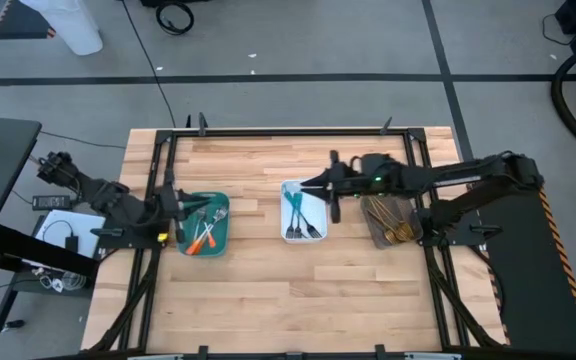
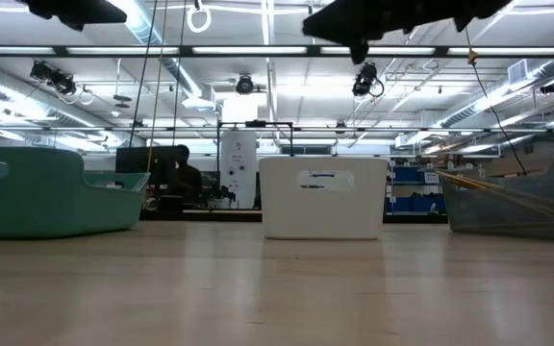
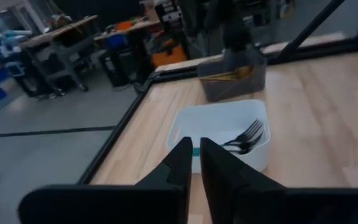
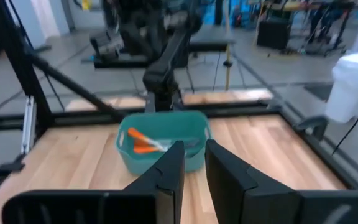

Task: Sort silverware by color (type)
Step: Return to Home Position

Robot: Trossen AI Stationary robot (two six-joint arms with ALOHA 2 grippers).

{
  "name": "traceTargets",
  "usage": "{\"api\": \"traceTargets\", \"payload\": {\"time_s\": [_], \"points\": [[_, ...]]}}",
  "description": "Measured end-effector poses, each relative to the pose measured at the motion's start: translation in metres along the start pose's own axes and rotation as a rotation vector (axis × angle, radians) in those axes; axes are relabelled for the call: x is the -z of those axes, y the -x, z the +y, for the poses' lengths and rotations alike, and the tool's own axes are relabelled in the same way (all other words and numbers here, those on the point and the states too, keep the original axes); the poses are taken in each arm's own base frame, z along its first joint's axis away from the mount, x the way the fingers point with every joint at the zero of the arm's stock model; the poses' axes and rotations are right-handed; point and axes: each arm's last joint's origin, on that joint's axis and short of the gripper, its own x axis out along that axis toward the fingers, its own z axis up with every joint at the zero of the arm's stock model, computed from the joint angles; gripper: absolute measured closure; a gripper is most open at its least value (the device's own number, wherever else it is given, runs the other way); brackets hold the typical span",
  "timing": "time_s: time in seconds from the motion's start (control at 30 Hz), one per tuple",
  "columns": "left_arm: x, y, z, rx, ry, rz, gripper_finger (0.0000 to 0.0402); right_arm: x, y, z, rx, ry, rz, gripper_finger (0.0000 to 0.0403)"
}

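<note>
The silverware lies sorted in three trays. Orange-handled pieces (image 1: 203, 238) lie in the teal tray (image 1: 218, 203), blue-handled forks (image 1: 296, 210) in the white tray (image 1: 317, 200), and gold pieces (image 1: 396, 228) in the grey-brown tray (image 1: 373, 210). My left gripper (image 1: 180, 216) hovers at the teal tray's left end, pointing right. In its wrist view the fingers (image 3: 196, 155) are nearly together with nothing between them. My right gripper (image 1: 310, 184) hangs over the white tray's far edge, pointing left. Its fingers (image 4: 194, 155) stand a narrow gap apart, with nothing between them.
The three trays stand in a row across the table's middle, also seen in the low view as teal (image 2: 46, 192), white (image 2: 322, 197) and grey-brown (image 2: 517, 202). Bare wood lies in front of and behind the row. A black frame (image 1: 268, 131) runs along the table's edges.
</note>
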Motion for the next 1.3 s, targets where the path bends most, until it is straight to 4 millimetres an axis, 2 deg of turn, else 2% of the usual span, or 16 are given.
{"api": "traceTargets", "payload": {"time_s": [0.13, 0.27, 0.47, 0.7, 0.97, 1.3], "points": [[0.009, 0.004, 0.006, 0.042, 0.053, -0.053, 0.038, -0.005, 0.028, 0.0, 0.035, -0.001, -0.064, 0.0333], [0.02, 0.007, 0.009, 0.069, 0.084, -0.125, 0.0393, 0.002, 0.05, -0.001, 0.053, -0.023, -0.115, 0.0336], [0.039, 0.007, 0.013, 0.068, 0.139, -0.204, 0.0394, 0.019, 0.068, -0.005, 0.071, -0.068, -0.123, 0.0344], [0.055, 0.012, 0.017, 0.094, 0.208, -0.265, 0.0395, 0.022, 0.095, -0.006, 0.076, -0.078, -0.197, 0.0359], [0.073, 0.011, 0.015, 0.096, 0.236, -0.29, 0.0396, 0.036, 0.119, -0.005, 0.081, -0.096, -0.254, 0.0371], [0.073, 0.011, 0.011, 0.196, 0.273, -0.296, 0.0395, 0.056, 0.142, -0.006, 0.116, -0.13, -0.32, 0.0371]]}}
